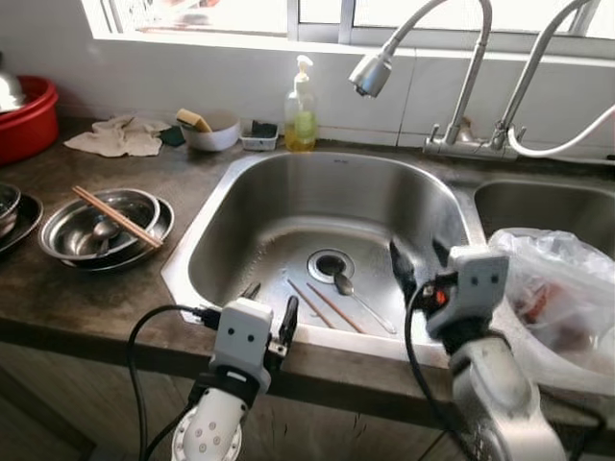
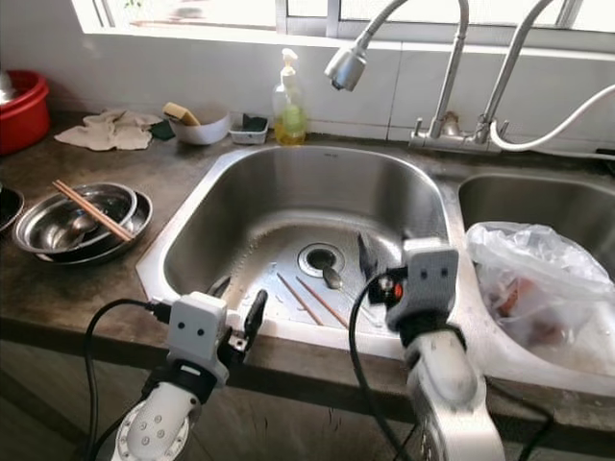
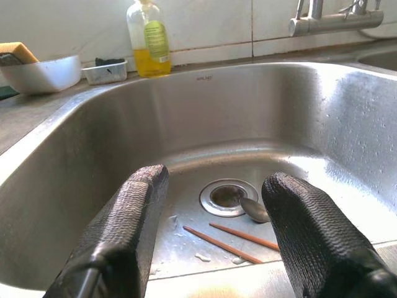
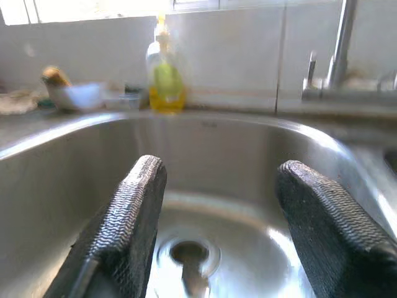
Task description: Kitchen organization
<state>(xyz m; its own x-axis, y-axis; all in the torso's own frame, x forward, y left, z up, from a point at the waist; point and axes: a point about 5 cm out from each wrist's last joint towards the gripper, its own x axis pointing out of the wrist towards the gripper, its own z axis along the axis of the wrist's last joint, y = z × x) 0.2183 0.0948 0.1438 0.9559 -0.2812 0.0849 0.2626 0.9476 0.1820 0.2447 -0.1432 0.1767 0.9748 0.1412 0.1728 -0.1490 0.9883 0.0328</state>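
Early stage. Spoon and chopsticks lie loose in the sink by the drain, nothing lifted. Left tool at the near rim, right tool over the basin; both spread wide, empty. Stacked bowls with chopsticks wait on the tabletop.

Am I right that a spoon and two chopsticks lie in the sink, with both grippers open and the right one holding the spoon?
Not quite: the right gripper holds nothing. The left eye view shows the spoon lying on the sink floor beside the drain, clear of its fingers. The rest stands: two chopsticks lie beside it, and the left gripper is open too.
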